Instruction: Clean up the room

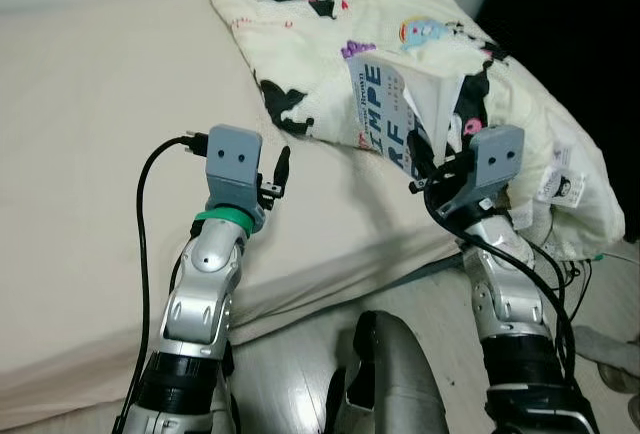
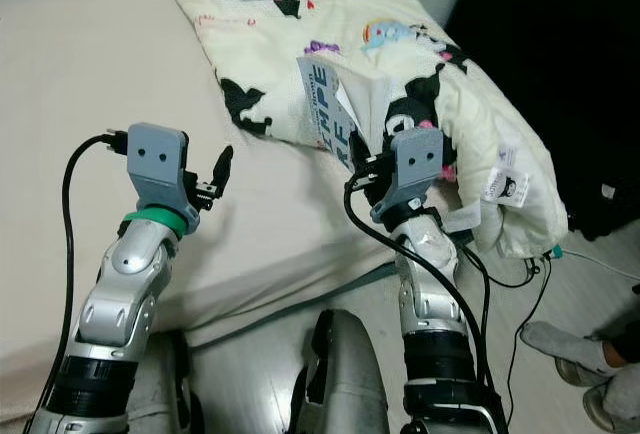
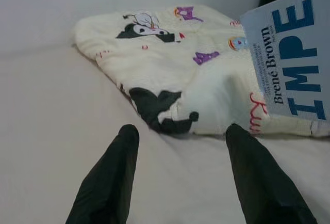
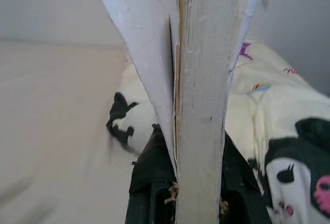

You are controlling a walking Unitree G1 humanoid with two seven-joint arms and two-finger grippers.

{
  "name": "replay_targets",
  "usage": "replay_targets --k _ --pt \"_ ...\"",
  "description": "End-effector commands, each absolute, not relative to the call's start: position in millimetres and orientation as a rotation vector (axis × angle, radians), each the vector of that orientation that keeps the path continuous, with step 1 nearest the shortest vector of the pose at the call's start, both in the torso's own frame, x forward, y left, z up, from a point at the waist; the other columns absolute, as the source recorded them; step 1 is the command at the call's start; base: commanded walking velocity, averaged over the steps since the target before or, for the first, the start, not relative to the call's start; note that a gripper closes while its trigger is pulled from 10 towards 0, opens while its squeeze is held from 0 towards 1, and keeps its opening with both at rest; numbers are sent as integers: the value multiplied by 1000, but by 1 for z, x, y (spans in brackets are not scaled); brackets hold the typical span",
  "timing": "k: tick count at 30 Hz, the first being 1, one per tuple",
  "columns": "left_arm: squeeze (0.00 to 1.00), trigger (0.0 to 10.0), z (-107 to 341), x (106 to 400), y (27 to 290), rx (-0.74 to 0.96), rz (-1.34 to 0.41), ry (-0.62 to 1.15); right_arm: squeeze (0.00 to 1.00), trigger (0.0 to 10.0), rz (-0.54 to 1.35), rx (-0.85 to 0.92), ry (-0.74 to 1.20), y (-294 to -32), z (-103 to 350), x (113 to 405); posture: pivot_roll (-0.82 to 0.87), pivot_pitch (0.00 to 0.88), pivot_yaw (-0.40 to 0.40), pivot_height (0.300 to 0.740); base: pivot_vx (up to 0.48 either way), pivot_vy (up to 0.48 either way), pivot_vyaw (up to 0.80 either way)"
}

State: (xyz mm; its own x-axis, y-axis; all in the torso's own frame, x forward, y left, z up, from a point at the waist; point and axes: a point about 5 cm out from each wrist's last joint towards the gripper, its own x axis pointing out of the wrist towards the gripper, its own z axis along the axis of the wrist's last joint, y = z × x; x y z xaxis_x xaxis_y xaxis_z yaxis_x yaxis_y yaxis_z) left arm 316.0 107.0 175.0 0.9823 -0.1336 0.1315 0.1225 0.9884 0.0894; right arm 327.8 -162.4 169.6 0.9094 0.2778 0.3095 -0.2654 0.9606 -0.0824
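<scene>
Broadly, beige mattress; cream cartoon-print blanket bunched along its far right edge. Pale blue-lettered paperback book held upright over the blanket near the mattress's front edge, pinched between right gripper fingers. Left gripper hovers over bare mattress, fingers spread.

Blanket on bed, right side; book upright over blanket.
</scene>
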Motion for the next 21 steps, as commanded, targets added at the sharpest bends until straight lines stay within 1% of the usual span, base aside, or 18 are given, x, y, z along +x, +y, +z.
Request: replay_targets --k 1,14,16,21 --pt "0 10000 171 318 105 84 -129 -126 0 10000 262 -56 -354 -165 171 326 -4 13 -32 645 0 0 0" --pt "0 10000 169 322 103 86 -140 -132 0 10000 253 -67 -350 -165 170 327 -3 0 -30 685 0 0 0" --pt "0 10000 169 322 103 86 -140 -132 0 10000 253 -67 -350 -165 170 327 -3 0 -30 685 0 0 0" --pt "0 10000 168 323 101 92 -146 -134 0 10000 252 -69 -347 -165 169 328 -3 0 -31 710 0 0 0"
